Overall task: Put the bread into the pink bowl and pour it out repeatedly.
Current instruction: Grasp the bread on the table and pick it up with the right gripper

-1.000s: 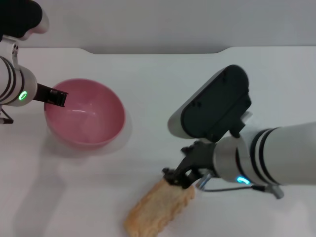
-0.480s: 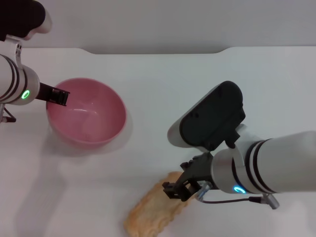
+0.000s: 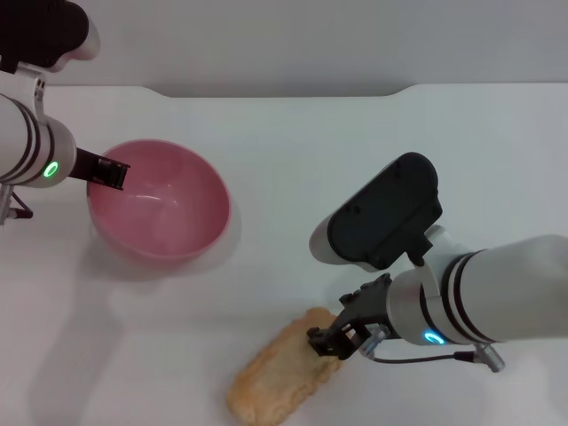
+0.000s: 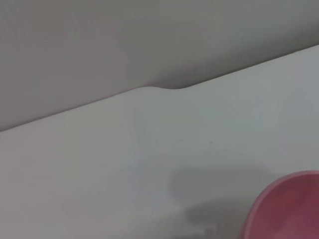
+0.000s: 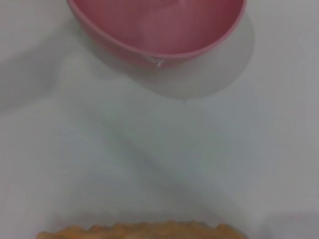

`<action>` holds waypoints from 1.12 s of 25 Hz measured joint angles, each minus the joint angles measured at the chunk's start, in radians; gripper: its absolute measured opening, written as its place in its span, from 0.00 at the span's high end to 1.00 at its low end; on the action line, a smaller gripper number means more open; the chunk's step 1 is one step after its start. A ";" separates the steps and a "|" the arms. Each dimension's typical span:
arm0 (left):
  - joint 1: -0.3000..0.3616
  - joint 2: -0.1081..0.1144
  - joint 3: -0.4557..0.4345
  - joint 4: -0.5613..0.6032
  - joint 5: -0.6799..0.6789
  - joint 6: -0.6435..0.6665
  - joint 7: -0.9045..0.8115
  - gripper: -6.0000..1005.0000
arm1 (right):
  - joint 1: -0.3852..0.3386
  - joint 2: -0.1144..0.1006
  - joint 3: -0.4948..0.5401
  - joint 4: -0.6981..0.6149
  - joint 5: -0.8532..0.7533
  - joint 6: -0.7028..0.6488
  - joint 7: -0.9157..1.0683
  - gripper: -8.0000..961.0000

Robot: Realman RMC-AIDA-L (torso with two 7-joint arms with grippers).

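Observation:
The pink bowl point(image 3: 160, 200) stands upright and empty at the left of the white table. My left gripper point(image 3: 106, 171) grips its left rim. The bread point(image 3: 280, 373), a golden-tan loaf, lies flat on the table near the front edge, slanting up to the right. My right gripper point(image 3: 333, 342) sits low at the loaf's upper right end, touching or nearly touching it. The right wrist view shows the bowl point(image 5: 154, 25) ahead and the scalloped edge of the bread point(image 5: 139, 231) close under the camera. A slice of the bowl point(image 4: 289, 209) shows in the left wrist view.
The white table's far edge point(image 3: 284, 93) has a shallow recess in the middle, with a grey wall behind it. Bare tabletop lies between bowl and bread. My bulky right forearm point(image 3: 497, 293) hangs over the front right area.
My right gripper has come down and toward the front, onto the loaf's right end. The left gripper and the bowl have shifted slightly to the right together.

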 joint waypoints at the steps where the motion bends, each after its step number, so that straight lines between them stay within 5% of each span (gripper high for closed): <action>1: 0.000 0.000 0.000 0.000 0.000 0.000 0.002 0.95 | 0.001 0.000 0.000 0.002 0.000 -0.003 0.000 0.37; 20: -0.002 0.000 0.000 -0.001 -0.001 0.005 0.007 0.95 | 0.028 0.003 0.000 0.051 0.010 -0.030 0.002 0.37; 28: 0.000 0.000 0.000 -0.002 -0.001 0.005 0.008 0.95 | 0.037 0.001 -0.008 0.067 0.011 -0.022 -0.001 0.48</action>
